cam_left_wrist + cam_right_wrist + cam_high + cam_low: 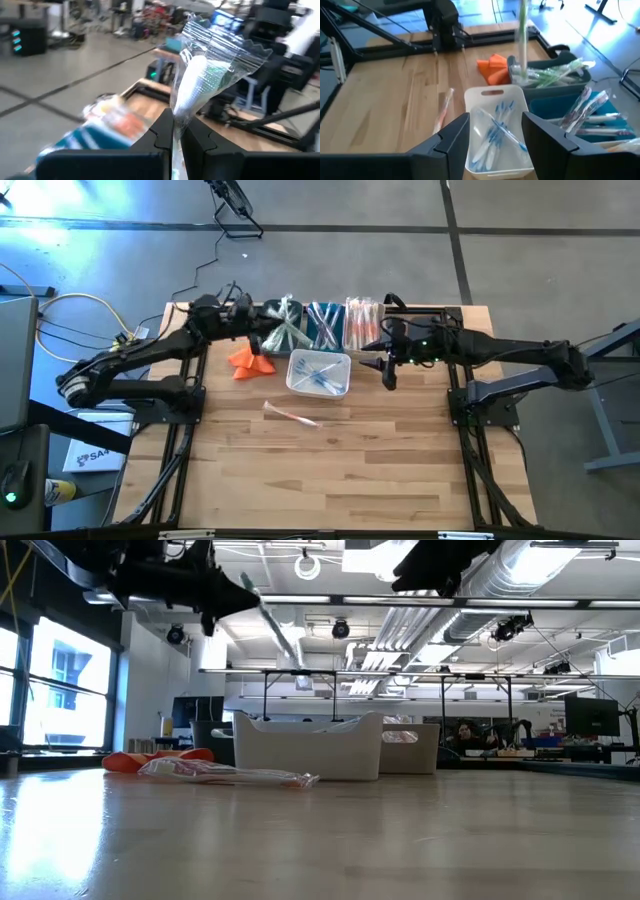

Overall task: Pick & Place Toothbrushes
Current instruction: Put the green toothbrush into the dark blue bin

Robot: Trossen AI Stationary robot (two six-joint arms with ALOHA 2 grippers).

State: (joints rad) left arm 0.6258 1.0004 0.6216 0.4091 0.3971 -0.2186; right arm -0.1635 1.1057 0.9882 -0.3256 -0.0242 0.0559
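Left gripper point(173, 131) is clamped on a green wrapped toothbrush point(200, 75) above the back bins; next, drop it in. Right gripper point(492, 132) waits, fingers apart.

Right claw point(492, 135) is part open, directly over the white bin point(318, 373) of blue toothbrushes point(495, 131); straight drop is clear down to the bin's walls. On its far side the row of bins point(322, 323) blocks. Left claw point(262, 326) with its wrapped green toothbrush point(285, 330) crowds the row's green end. A pink toothbrush point(290, 416) lies loose on open bench point(330, 470) in front of the white bin. Orange cloth point(249, 359) sits below the left claw.
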